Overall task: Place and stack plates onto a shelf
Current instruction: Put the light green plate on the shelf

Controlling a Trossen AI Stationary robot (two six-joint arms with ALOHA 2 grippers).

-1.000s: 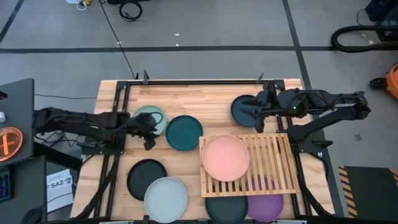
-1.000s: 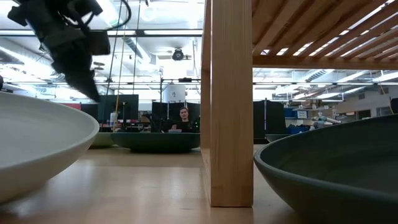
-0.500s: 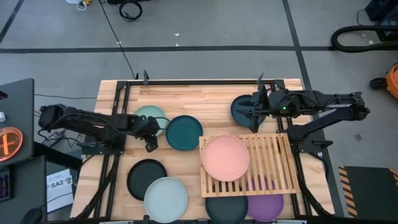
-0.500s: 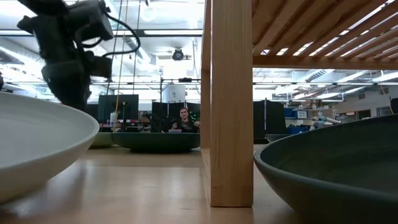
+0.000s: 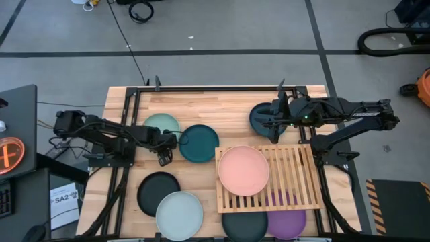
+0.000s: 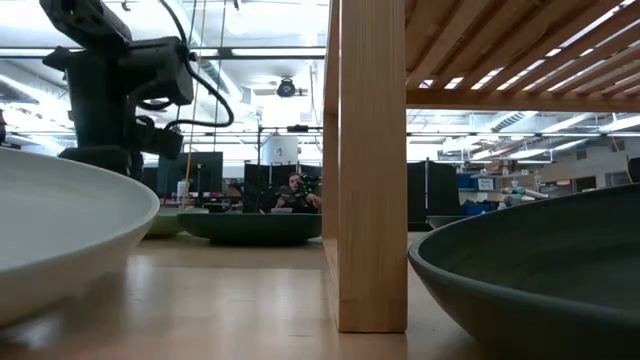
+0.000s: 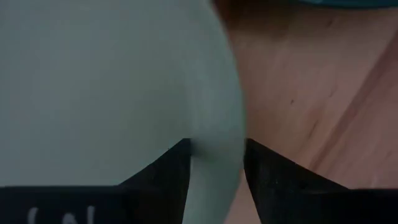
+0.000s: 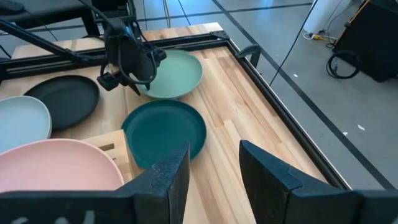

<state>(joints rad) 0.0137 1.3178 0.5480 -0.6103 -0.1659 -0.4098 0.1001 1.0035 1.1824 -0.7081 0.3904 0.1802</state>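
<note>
High view shows the left gripper (image 5: 163, 153) low at the near-right rim of the mint plate (image 5: 158, 124), which lies on the left part of the desk (image 5: 201, 104) just beside the teal plate (image 5: 199, 143). Left wrist view has the two dark fingers (image 7: 163, 177) apart, one on each side of the mint rim, not visibly pinching it. The right gripper (image 5: 274, 122) hovers over a dark plate (image 5: 259, 119) at the far right of the desk; in the right wrist view its fingers (image 8: 171, 180) stand apart with nothing between them. The shelf (image 5: 295, 176) sits at the near right with the pink plate (image 5: 243, 170) on its left half. A purple plate (image 5: 287, 220) and a second dark plate (image 5: 244, 225) lie partly under the shelf. Near left lie a black plate (image 5: 158, 193) and a pale plate (image 5: 179, 215), the pale one overlapping the black one's rim.
</note>
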